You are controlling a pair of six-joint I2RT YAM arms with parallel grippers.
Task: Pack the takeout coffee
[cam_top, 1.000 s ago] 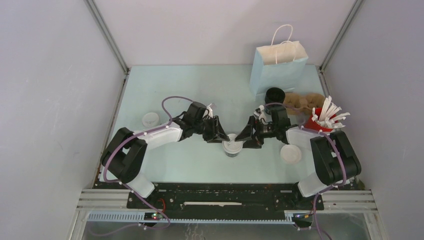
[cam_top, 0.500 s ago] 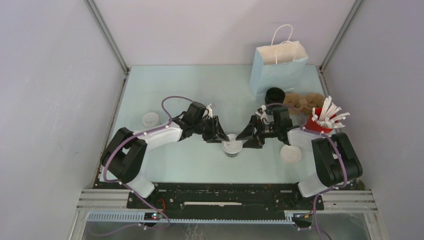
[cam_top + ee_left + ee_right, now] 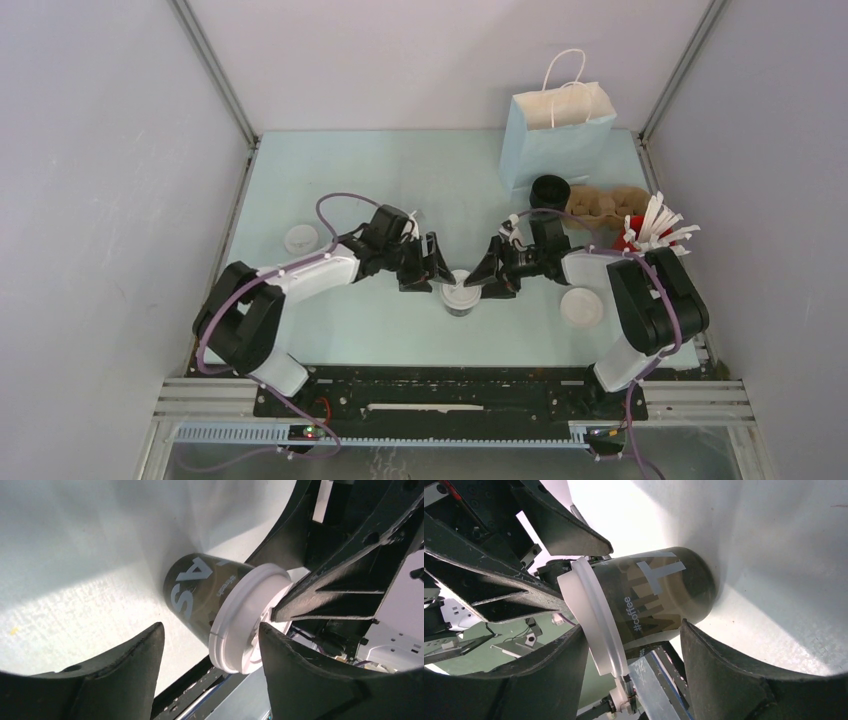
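The coffee cup (image 3: 462, 302) stands upright on the table (image 3: 350, 170) just below the centre of the top view, with its white lid (image 3: 462, 293) on. The wrist views show the lid's rim level round the mouth, but whether it is fully snapped down cannot be confirmed. The left gripper (image 3: 432, 275) reaches in from the left of the frame and the right gripper (image 3: 490, 277) from the right, so the cup sits where both arms can work on it. The left gripper's jaws stand wide apart astride the cup wall, gripping nothing. The right gripper's jaws are likewise spread either side of the cup and lid. One finger lies at the lid's edge, and contact there cannot be settled. Judged purpose: one arm steadies while the other seats or checks the lid. At upper right a cardboard carrier (image 3: 610, 203) stands beside a second cup (image 3: 549, 190), lidless, with the paper bag (image 3: 560, 130) standing open behind it as the final destination. A loose lid (image 3: 582, 308) lies lower right, probably for that second cup, and another lid (image 3: 300, 239) lies at left. A red holder of white sticks (image 3: 652, 232) stands at the right edge
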